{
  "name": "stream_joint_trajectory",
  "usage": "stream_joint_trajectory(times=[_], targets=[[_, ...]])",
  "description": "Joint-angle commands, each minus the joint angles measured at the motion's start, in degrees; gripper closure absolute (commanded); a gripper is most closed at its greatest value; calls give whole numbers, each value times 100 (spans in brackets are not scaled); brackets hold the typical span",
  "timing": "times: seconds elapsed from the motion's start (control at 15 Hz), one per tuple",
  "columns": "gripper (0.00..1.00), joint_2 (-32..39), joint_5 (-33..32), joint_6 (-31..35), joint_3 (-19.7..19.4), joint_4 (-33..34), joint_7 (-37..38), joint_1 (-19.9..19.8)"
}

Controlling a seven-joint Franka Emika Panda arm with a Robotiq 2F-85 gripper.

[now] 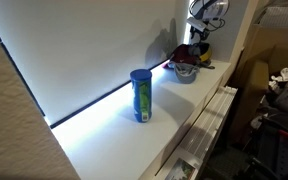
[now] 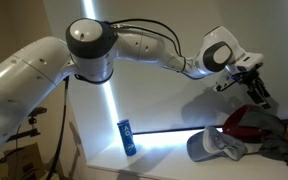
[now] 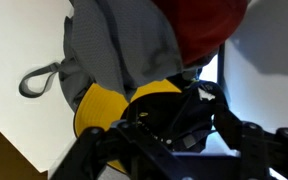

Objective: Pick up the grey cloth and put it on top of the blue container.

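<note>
The gripper (image 2: pixel 258 95) hovered over a heap of fabric, well apart from the blue container (image 1: pixel 141 95) further along the white counter (image 1: pixel 94 130). It was open wide, and nothing visibly hung from it. The grey cloth (image 3: pixel 119 45) lay against a maroon cloth (image 3: pixel 209 25), so a grab risked lifting both. The container was slim and looked easy to tip, with bare counter around it, a wall behind it and a drop in front.

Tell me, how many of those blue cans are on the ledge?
1. The blue container stands upright by the wall on the white ledge, well apart from the heap of cloths at the far end. That heap could hide something small behind it.
</note>
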Motion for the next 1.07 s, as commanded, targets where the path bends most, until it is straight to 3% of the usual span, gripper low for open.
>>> stream_joint_trajectory(times=[0.0,0.07,0.13,0.27,0.4,0.53,0.6,1.0], targets=[[0,448,16,409,-411,89,1087,64],[8,231,-4,227,-189,3,607,10],[2,333,-5,299,-277,9,811,17],[0,441,-5,352,-350,35,972,19],[0,299,247,-71,268,141,98,-350],[0,364,102,-602,677,408,-127,-622],[0,426,86,-87,268,191,261,-306],[0,438,83,-147,303,225,244,-324]])
